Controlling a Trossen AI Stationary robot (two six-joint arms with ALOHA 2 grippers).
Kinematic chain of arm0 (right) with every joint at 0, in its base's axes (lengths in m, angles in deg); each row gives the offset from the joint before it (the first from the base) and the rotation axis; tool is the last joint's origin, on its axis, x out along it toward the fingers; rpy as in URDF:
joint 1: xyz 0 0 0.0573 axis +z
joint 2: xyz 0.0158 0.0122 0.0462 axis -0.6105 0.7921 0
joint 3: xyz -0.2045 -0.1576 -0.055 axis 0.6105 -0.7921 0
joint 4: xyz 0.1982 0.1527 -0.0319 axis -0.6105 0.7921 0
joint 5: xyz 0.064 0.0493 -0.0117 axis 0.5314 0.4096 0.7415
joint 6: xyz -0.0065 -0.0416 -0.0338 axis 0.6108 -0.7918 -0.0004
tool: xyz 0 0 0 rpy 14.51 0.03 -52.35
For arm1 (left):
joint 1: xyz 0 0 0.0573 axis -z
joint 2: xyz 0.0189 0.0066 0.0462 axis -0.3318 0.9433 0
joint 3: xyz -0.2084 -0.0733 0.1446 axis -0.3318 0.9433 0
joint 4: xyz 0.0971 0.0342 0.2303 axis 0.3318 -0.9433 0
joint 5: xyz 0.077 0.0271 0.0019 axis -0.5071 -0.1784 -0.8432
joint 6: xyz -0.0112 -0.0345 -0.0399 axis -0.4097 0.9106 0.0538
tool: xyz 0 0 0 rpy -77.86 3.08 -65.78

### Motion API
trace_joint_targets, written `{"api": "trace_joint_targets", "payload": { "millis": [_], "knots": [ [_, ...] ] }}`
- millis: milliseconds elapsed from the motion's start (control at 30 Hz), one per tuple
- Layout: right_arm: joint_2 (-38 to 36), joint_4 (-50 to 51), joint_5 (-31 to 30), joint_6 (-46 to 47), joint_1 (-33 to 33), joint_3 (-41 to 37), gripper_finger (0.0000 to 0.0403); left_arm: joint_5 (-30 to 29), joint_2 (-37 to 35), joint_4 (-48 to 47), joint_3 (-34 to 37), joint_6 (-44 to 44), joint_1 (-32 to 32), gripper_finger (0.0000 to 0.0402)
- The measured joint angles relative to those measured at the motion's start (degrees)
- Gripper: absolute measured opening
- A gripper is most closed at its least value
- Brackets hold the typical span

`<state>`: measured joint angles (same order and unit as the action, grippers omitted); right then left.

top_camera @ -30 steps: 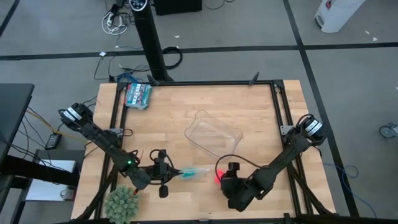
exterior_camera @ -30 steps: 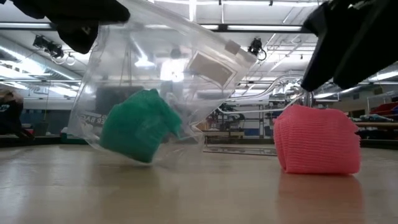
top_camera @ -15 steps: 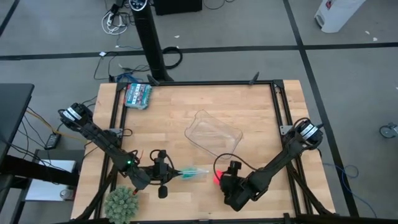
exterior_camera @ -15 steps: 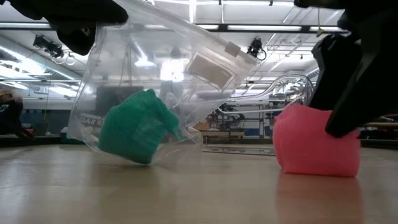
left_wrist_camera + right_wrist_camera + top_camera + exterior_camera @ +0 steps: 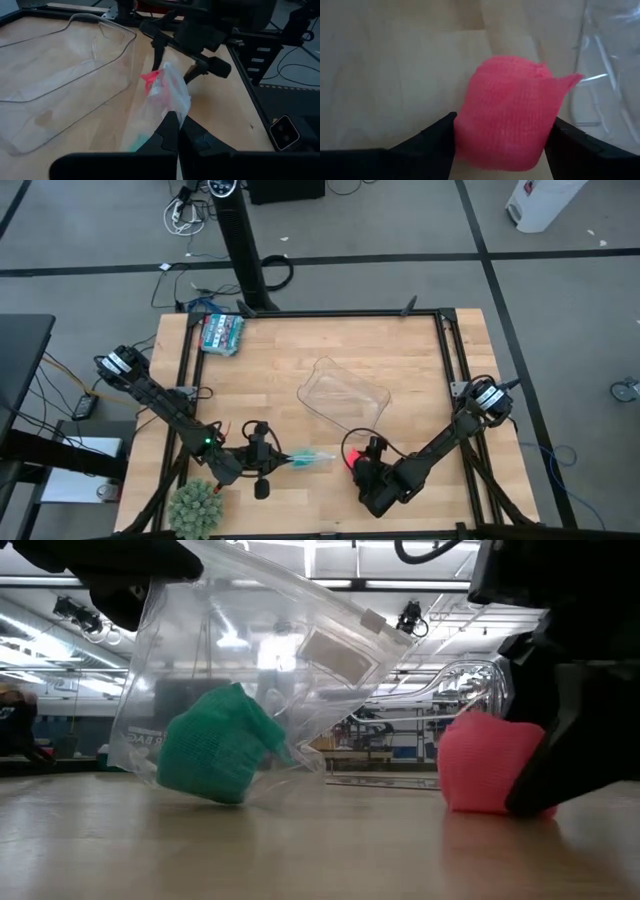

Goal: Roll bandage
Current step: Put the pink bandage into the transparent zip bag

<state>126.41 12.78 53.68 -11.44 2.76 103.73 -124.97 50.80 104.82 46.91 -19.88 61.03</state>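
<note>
Bandage (image 5: 506,110) (rolled) on table between open right claw (image 5: 500,135) fingers.

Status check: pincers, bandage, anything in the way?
Right pincer open, straddling the pink bandage roll on the table. Left pincer shut on the clear bag holding a teal roll. Nothing blocking.

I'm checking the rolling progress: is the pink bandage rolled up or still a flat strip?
Rolled up: the bandage sits on the table as a chunky roll, one loose corner sticking out, between the right gripper's open jaws.
</note>
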Motion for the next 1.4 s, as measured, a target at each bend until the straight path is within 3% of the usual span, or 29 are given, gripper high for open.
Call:
{"api": "trace_joint_targets", "payload": {
  "millis": [300,433,600,800,967,1400],
  "knots": [
    [0.00,-1.15,-1.32,-2.52,-0.24,0.22,0.0137,0.75,0.00,-0.34,0.00,0.67,0.00,0.0002],
    [-1.18,-1.59,-0.04,-3.41,0.15,0.41,0.0110,1.66,0.00,-0.41,0.00,2.10,-0.07,0.0002],
    [-4.33,-2.74,-1.98,-6.53,0.88,2.93,0.0113,2.91,0.00,-0.38,0.02,3.60,-0.07,0.0002],
    [-6.47,-8.30,-3.01,-17.85,0.02,8.82,0.0115,2.89,0.00,-0.40,0.02,4.55,-0.09,0.0002],
    [-6.55,-7.08,-5.68,-23.17,-0.82,14.08,0.0115,2.91,0.00,-0.40,0.02,6.00,0.00,0.0002],
    [-6.64,-3.49,-1.61,-26.29,-4.92,14.73,0.0115,2.89,0.00,-1.02,0.04,5.99,-0.01,0.0002]
  ]
}}
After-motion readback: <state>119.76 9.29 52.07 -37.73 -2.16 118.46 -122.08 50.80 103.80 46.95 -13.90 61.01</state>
